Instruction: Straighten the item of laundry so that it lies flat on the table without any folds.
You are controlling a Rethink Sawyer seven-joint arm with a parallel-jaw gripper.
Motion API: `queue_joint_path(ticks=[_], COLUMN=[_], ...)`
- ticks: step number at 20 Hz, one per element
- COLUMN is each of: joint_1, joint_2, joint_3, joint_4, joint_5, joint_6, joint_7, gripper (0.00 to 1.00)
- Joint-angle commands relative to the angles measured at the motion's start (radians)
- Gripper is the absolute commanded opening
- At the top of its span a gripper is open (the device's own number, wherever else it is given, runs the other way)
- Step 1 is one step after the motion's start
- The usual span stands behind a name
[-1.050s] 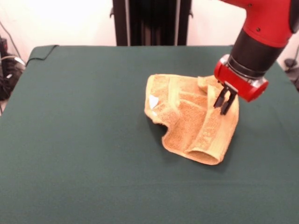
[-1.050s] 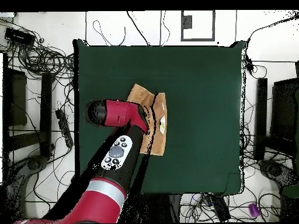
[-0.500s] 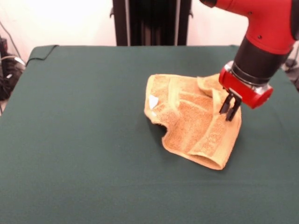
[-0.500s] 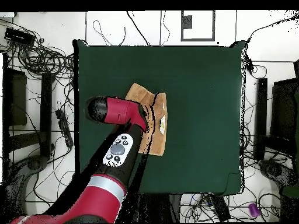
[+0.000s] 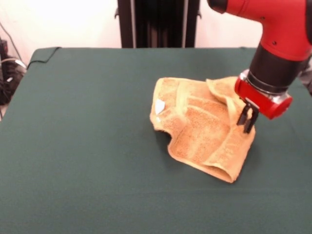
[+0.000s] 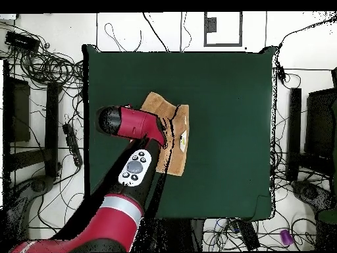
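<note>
Since a second ago the gripper point(image 5: 247, 119) has moved toward the right of the front view, dragging the towel's point(image 5: 202, 126) right edge with it; the folded lobe at the near right now reaches further out and the towel spreads a little wider. The left part, with the small white label point(image 5: 160, 106), sits where it was. The two dark fingers point(image 5: 242, 114) stand close together, pinched on the towel's right edge; the cloth rises slightly to meet them. The towel lies crumpled right of the middle of the green table point(image 5: 83, 146), with a border band folded across the top and a rolled fold open at the near corner. From overhead, the red arm point(image 6: 131, 125) covers much of the towel point(image 6: 178, 141); only its upper corner and one long side with the label show. No containers on the table.
</note>
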Motion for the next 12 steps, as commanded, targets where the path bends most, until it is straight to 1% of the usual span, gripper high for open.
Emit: queue_joint_path(ticks=[1, 5, 12], joint_1=[-0.016, -0.021, -0.052], joint_2=[-0.045, -0.055, -0.077], joint_3=[0.206, 0.221, 0.295], joint_4=[0.043, 0.048, 0.064], joint_5=[0.098, 0.1, 0.106], joint_6=[-0.187, -0.197, -0.271], joint_7=[0.203, 0.196, 0.172], gripper=[0.0, 0.0, 0.0])
